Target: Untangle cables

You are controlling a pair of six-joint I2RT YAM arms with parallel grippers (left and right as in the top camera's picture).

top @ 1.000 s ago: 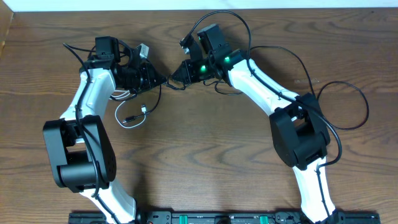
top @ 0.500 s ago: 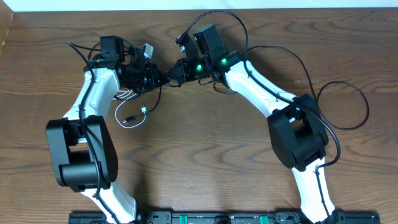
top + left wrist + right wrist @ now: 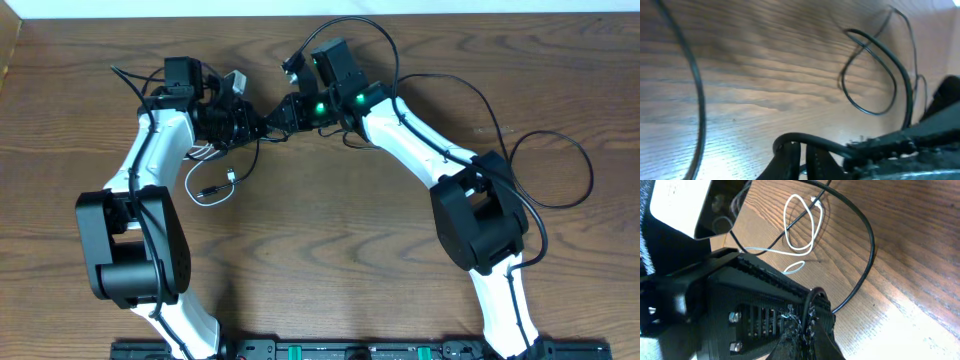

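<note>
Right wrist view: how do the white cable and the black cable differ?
The white cable lies in small loops; the black cable sweeps in one wide arc. The black cable runs into the right gripper; the white cable does not. Both are flexible cords.

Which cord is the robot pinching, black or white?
The black cord, caught in the right gripper; the white cord lies in loose loops on the table.

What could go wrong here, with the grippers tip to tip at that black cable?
The right gripper pinches the black cable right beside the left gripper; the two could collide. The white cable lies crossed with a black strand, so a hard pull may tighten the tangle instead of freeing it.
</note>
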